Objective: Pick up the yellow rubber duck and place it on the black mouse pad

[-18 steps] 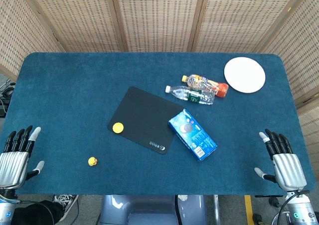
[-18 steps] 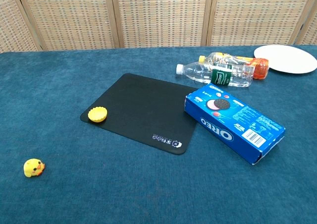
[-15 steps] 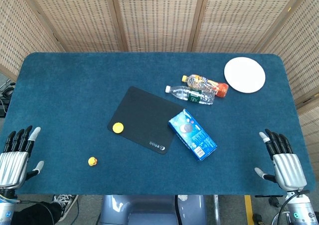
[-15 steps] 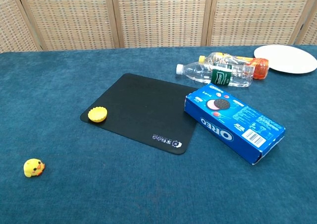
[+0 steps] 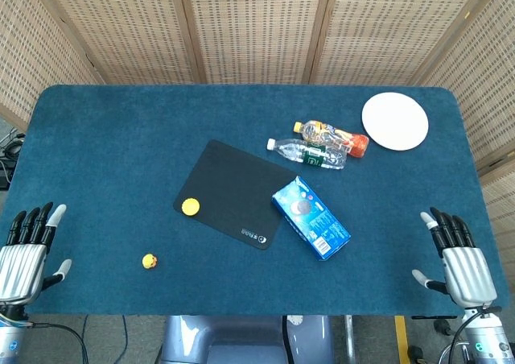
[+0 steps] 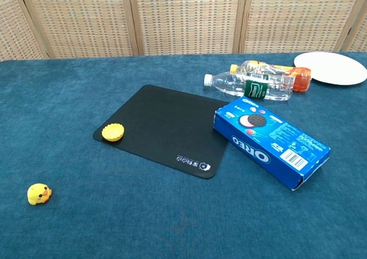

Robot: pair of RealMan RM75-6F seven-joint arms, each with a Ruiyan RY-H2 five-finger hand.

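Hovering over the near left corner of the table point(image 5: 96, 138), the left robot hand point(image 5: 22, 259) is held with fingers spread and holds nothing. To its right, on the bare blue cloth near the front edge, sits the yellow rubber duck point(image 5: 149, 261), well short of the black mouse pad point(image 5: 233, 191), which lies further right and further back, set at a slant. A small yellow scalloped disc point(image 5: 190, 207) already sits on the near left corner of the pad. Beyond the pad come the blue Oreo box point(image 5: 311, 217), overlapping the pad's right corner, then the clear water bottle point(image 5: 307, 153) and the orange drink bottle point(image 5: 331, 137) lying on their sides, and the white plate point(image 5: 395, 121) at the far right. The right robot hand point(image 5: 460, 263) hovers over the near right corner, fingers likewise apart and empty. The duck is plainly nearer the left hand, so that arm looks the natural one to reach: rightward to the duck, then onward and away to the pad. Against the earlier frames the things lie just as they did; both hands have stayed where they were.
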